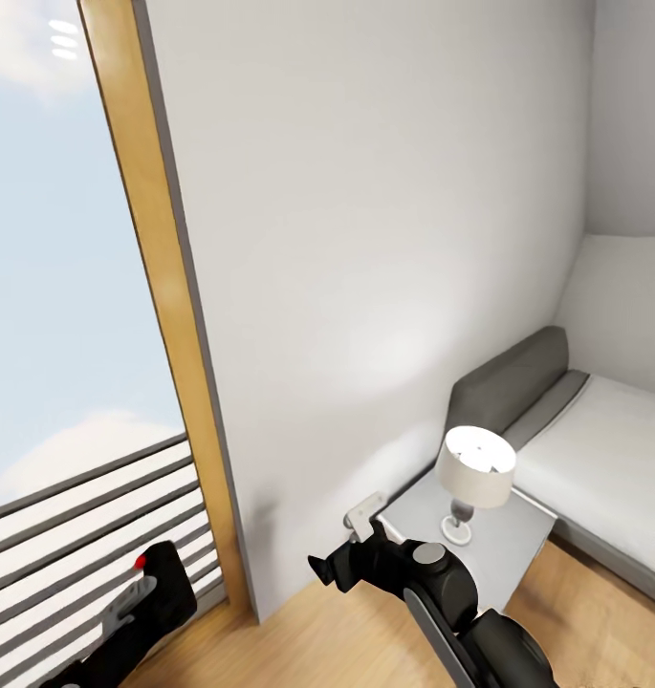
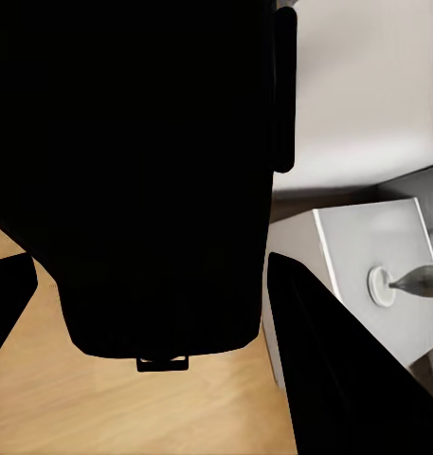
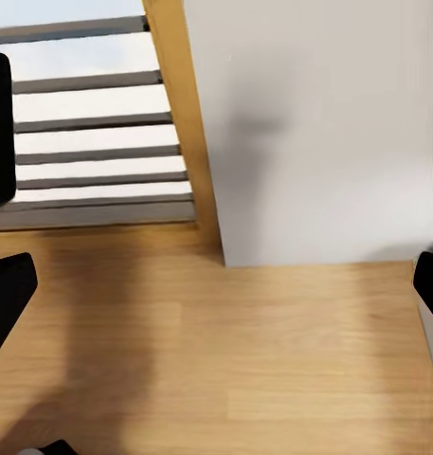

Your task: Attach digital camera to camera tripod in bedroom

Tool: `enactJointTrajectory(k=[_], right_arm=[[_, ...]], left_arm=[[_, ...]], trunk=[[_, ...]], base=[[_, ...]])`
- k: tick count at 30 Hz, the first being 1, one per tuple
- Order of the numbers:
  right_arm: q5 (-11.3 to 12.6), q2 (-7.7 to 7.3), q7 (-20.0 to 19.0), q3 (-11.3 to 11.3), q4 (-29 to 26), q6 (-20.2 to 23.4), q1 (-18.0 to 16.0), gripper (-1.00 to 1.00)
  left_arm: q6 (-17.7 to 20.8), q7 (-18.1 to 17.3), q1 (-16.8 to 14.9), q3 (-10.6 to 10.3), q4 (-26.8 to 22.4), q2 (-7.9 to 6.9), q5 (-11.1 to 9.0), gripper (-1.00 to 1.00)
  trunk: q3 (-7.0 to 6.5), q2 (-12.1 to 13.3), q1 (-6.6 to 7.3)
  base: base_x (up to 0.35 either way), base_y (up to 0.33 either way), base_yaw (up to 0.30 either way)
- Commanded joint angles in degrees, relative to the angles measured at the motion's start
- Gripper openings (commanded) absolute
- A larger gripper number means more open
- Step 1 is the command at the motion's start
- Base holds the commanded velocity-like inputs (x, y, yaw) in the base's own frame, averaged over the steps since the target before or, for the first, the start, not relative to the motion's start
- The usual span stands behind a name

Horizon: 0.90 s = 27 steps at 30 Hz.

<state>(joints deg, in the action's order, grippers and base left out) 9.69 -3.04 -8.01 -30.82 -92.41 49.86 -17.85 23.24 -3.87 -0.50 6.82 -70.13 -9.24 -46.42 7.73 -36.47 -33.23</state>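
Right now your left gripper (image 1: 141, 597) is clamped on the digital camera (image 2: 150, 171), red dot up, low beside the wooden window frame (image 1: 155, 287), while your right gripper (image 1: 356, 535) hangs spread and empty on that frame's other side. Likely rigid, light and smooth-shelled, so hold its flat sides, away from the lens.

White wall (image 1: 365, 239); light wood floor (image 3: 235, 360); honey-yellow window frame (image 1: 150, 248) around pale blue sky, crossed low down by grey-and-white horizontal slats (image 1: 78, 535). Grey headboard (image 1: 509, 382), white bed (image 1: 604, 449). Black digital camera (image 1: 160, 588) (bright red dot on top). White lamp (image 1: 473, 473).
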Motion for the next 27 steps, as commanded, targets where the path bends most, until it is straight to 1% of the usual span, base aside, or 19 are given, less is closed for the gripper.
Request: enactJointTrajectory(k=[1,13,27], right_arm=[[0.16,-0.03,0.04,-0.06,-0.05,0.24,-0.07,1.00],[0.16,-0.11,0.02,-0.07,-0.05,0.24,-0.07,1.00],[0.16,-0.12,0.03,-0.10,-0.05,0.23,-0.08,1.00]], left_arm=[[0.40,-0.20,-0.03,0.13,-0.04,0.02,-0.16,-1.00],[0.40,-0.18,-0.05,0.13,-0.05,0.02,-0.16,-1.00],[0.40,-0.17,-0.03,0.13,-0.01,0.02,-0.16,-1.00]], trunk=[[0.02,-0.09,-0.02],[-0.41,-0.09,-0.02],[-0.46,-0.09,-0.02]], base=[[0.010,0.007,-0.131],[0.098,0.083,-0.047],[0.021,0.017,-0.013]])
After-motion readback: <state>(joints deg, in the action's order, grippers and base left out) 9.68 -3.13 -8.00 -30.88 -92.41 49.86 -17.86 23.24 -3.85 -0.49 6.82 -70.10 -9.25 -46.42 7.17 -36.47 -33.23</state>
